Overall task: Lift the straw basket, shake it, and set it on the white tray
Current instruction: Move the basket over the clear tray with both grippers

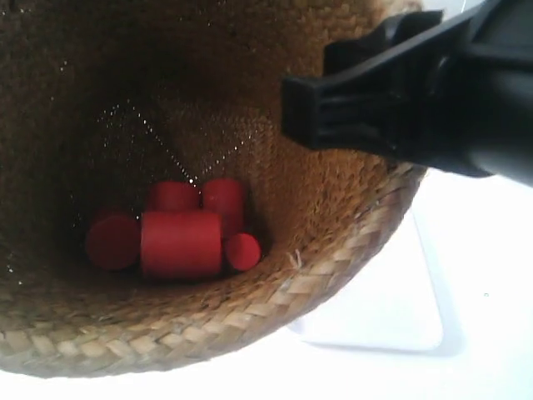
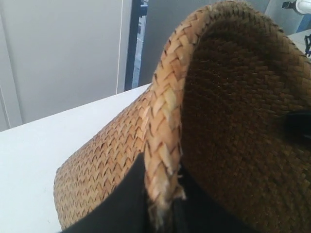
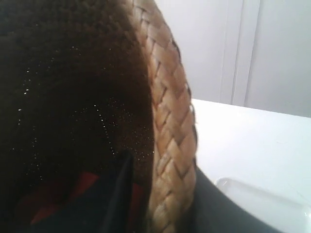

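Left claw (image 2: 163, 206) has its black fingers (image 2: 121, 208) clamped on either side of the flared rim of the tall brown braided-straw basket (image 2: 97, 165), and the right claw (image 3: 163, 201) grips the same rim, one finger inside, one outside. In the exterior view the basket's dark mouth fills the frame with red cylindrical blocks (image 1: 181, 243) at its bottom near seven o'clock, and the flat glossy white plastic tray (image 1: 391, 321) shows past the rim at four o'clock; whether they touch cannot be told.
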`<action>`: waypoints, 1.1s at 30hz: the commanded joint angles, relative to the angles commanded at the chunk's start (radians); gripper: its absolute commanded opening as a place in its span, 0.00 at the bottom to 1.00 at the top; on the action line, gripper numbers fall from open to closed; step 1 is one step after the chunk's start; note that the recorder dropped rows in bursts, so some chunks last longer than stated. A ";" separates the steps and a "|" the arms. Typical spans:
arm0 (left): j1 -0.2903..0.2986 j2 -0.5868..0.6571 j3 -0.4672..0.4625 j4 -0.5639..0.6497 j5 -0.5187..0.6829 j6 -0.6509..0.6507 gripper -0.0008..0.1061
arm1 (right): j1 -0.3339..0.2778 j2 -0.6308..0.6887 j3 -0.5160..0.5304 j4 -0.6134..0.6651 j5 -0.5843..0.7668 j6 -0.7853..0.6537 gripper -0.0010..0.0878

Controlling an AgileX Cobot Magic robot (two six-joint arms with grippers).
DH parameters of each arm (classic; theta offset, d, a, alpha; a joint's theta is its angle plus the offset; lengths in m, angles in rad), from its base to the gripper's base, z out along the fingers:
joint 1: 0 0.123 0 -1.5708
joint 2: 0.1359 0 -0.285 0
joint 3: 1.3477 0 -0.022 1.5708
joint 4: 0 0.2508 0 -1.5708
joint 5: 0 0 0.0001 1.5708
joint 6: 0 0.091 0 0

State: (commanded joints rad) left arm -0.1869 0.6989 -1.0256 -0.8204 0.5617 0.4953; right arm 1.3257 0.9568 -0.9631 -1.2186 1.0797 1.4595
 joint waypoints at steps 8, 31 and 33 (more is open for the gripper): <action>0.000 0.000 0.000 0.007 0.016 0.000 0.01 | 0.000 0.000 0.000 0.013 -0.032 -0.017 0.01; 0.000 0.251 -0.004 0.030 -0.013 -0.237 0.01 | -0.170 0.000 -0.055 0.089 -0.051 -0.206 0.01; 0.000 0.265 -0.012 0.037 -0.013 -0.234 0.01 | -0.229 0.000 -0.055 0.131 -0.114 -0.246 0.01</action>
State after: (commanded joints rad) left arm -0.1869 0.9637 -1.0377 -0.7832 0.5490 0.2617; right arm 1.0971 0.9568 -1.0186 -1.0873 0.9655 1.2136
